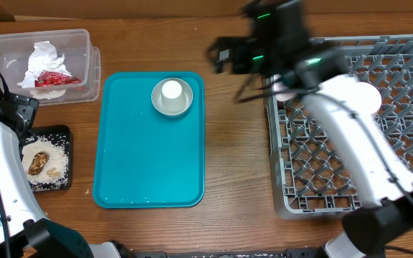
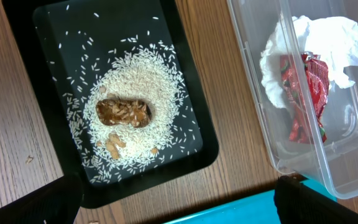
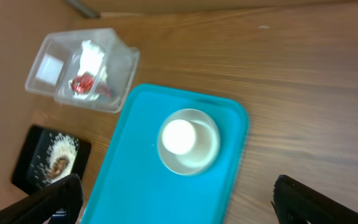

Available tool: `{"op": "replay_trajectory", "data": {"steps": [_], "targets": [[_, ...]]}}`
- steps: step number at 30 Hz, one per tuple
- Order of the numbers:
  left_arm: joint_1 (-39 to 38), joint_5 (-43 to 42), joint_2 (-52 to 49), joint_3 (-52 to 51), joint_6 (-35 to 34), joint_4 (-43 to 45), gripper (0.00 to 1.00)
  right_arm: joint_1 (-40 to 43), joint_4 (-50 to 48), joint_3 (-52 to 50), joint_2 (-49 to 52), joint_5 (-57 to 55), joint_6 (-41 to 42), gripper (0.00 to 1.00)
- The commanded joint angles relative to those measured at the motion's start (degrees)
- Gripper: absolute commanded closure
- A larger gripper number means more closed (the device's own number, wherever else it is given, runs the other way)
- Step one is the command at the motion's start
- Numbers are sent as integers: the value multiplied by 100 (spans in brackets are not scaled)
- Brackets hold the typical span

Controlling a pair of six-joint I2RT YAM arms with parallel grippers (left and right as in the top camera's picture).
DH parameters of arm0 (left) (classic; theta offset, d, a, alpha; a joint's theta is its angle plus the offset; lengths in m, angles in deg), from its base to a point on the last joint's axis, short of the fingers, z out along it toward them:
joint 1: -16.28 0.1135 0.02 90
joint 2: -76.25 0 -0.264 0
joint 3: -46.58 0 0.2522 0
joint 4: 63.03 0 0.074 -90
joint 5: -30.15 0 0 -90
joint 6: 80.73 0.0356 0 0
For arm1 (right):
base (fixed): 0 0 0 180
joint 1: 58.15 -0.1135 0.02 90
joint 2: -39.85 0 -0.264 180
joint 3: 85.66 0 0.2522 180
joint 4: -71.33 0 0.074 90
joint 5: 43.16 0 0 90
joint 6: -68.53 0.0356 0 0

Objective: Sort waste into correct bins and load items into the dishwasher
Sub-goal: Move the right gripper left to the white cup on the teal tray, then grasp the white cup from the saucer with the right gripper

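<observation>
Nearest the front edge, left side: the left gripper (image 2: 178, 202) hung over the black tray (image 2: 55, 25), its fingers spread wide with nothing between them. The tray held a mound of rice (image 2: 135, 81) with scattered grains around it and brown lumps (image 2: 123, 112) at its middle. Centre of the table (image 1: 235, 158): the teal tray (image 1: 149, 158), bare except at its far end, where the pale bowl (image 1: 160, 106) sat with the white cup (image 1: 172, 90) inside it; whether the cup stood mouth up could not be told. Farther back, left: the clear tub (image 2: 253, 93), holding the crumpled napkin (image 2: 328, 31) and the red wrapper (image 2: 303, 87). Farther back, right: the right gripper (image 3: 179, 199) hovered near the far left corner of the dish rack (image 1: 321, 165), fingers fully apart and empty. The bowl lay to that gripper's left and a little nearer the front, close by; the left gripper was well apart from it. The bowl being round, no long axis to line up. The right arm looked the better placed to fetch it. A pale edge in the rack under that arm was likely a plate, mostly hidden.
</observation>
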Motion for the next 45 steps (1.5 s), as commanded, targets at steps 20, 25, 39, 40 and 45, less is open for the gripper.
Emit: {"op": "replay_trajectory", "data": {"steps": [20, 25, 39, 40, 45], "targets": [[-13, 81, -39, 9, -72, 7, 0, -1617, -1843, 13, 2614, -1799, -9, 0], [-13, 81, -39, 9, -72, 7, 0, -1731, -1823, 13, 2981, -2177, 214, 0], [-13, 81, -39, 9, -72, 7, 0, -1735, -2081, 13, 3042, -2691, 319, 4], [-13, 81, -39, 9, -72, 7, 0, -1738, -2118, 13, 3042, -2691, 323, 5], [-13, 81, -39, 9, -72, 4, 0, -1742, -2186, 13, 3042, -2673, 339, 21]]}}
